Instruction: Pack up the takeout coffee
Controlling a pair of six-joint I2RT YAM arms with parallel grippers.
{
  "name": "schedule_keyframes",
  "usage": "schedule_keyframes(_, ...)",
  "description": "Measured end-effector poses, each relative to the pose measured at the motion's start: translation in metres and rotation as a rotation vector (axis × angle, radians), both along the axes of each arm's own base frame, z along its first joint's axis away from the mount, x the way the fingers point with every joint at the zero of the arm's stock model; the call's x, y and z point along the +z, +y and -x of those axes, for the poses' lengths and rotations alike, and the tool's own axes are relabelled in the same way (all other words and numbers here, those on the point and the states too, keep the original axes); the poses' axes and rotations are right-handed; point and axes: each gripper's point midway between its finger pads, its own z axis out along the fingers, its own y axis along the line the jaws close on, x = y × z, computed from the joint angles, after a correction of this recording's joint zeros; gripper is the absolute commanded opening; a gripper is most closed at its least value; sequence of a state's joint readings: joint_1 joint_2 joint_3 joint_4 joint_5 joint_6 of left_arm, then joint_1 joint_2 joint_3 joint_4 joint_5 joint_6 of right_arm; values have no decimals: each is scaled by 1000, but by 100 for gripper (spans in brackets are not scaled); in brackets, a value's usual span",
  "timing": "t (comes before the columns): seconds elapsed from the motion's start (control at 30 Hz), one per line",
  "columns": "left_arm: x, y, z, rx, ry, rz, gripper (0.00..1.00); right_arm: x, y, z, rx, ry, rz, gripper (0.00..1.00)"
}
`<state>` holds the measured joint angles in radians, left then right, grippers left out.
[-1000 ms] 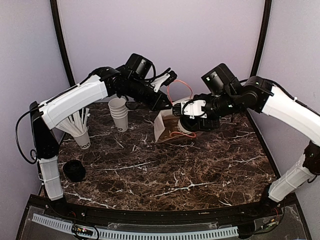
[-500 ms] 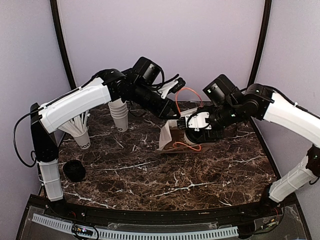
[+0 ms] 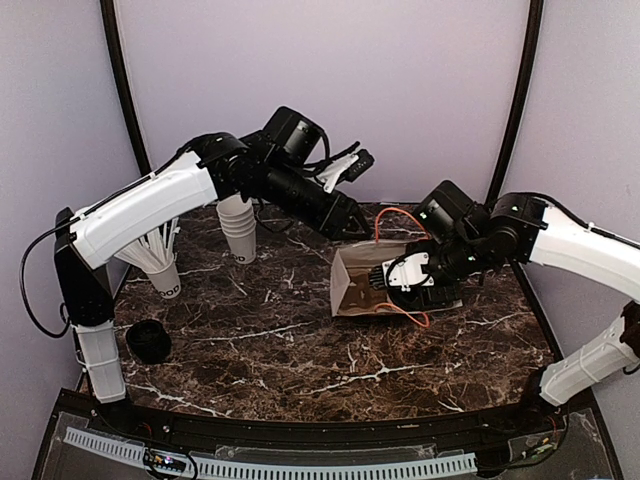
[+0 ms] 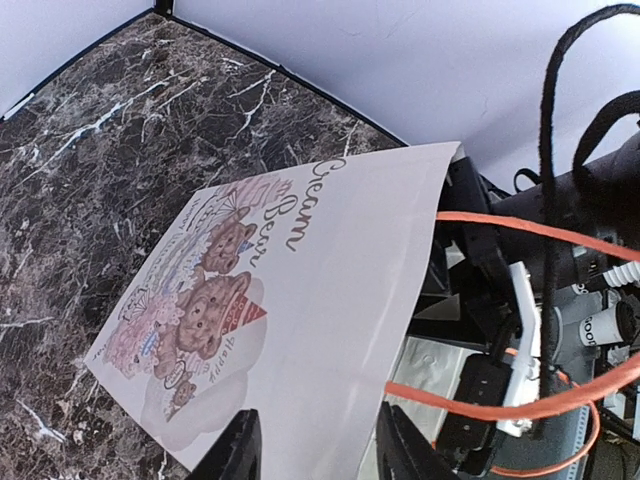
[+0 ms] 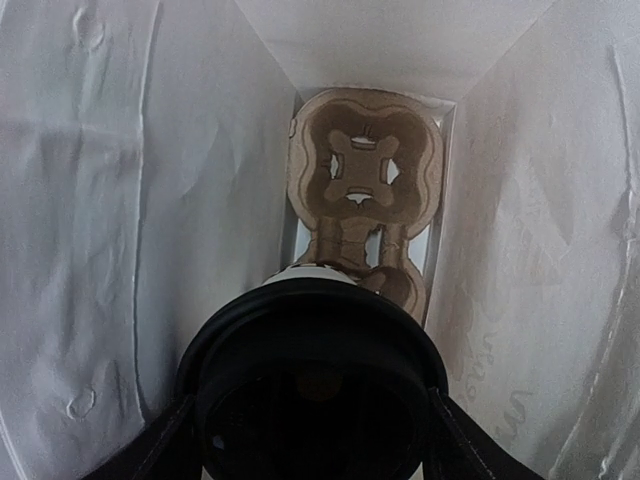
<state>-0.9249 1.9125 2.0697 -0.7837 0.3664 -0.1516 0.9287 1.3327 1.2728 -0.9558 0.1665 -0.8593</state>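
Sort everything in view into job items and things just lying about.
Job:
takeout coffee, held in the right gripper
paper bag
cardboard carrier inside the bag

Lying about:
stacked cups
cup of straws
black round object

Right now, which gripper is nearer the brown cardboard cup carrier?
Right. The right gripper is inside the white paper bag, near the carrier; the left gripper is outside, at the bag's rim.

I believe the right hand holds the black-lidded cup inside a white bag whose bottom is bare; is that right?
No: the right wrist view shows a cardboard carrier at the bottom of the white bag. The right hand does hold the black-lidded cup inside.
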Motion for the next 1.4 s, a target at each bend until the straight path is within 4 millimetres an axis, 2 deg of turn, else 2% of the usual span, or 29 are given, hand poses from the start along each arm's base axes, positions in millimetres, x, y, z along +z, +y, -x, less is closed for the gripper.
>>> schedule_keyframes(0.17,19,3,6,-26,-27,36,52,0,-2,-3,-11,-18,8,58)
schedule_keyframes(0.27,32,8,8,-32,-67,52,60,1,-3,-5,-17,-28,11,58)
schedule_keyframes(0.37,47,16,3,-16,-119,71,61,-2,-4,-4,-18,-29,12,58)
schedule_keyframes(0.43,54,20,-7,7,-143,89,61,-5,-7,-2,-18,-25,18,58)
schedule_keyframes(0.5,56,30,-31,57,-162,108,61,-6,-8,-1,-19,-25,17,57)
schedule_keyframes(0.57,47,42,-62,118,-167,106,60,-5,-9,-1,-23,-30,9,57)
schedule_keyframes(0.63,32,49,-94,168,-164,96,59,-4,-10,-1,-28,-46,-10,57)
schedule_keyframes(0.7,5,49,-132,207,-151,69,58,-3,-12,-1,-37,-60,-24,55)
schedule_keyframes(0.8,-58,28,-168,206,-97,25,58,-11,-18,1,-49,-66,-26,54)
schedule_keyframes(0.93,-150,9,-172,173,29,-61,57,-32,-25,7,-44,-48,12,53)
schedule_keyframes(1.0,-177,7,-166,165,77,-84,57,-35,-25,8,-34,-42,23,53)
schedule_keyframes(1.07,-187,6,-162,160,107,-85,57,-35,-22,7,-21,-45,27,53)
schedule_keyframes(1.27,-190,-6,-152,128,137,-14,57,-25,-12,1,-1,-48,32,52)
schedule_keyframes(1.4,-201,-8,-145,108,172,4,57,-28,-7,-1,3,-31,43,51)
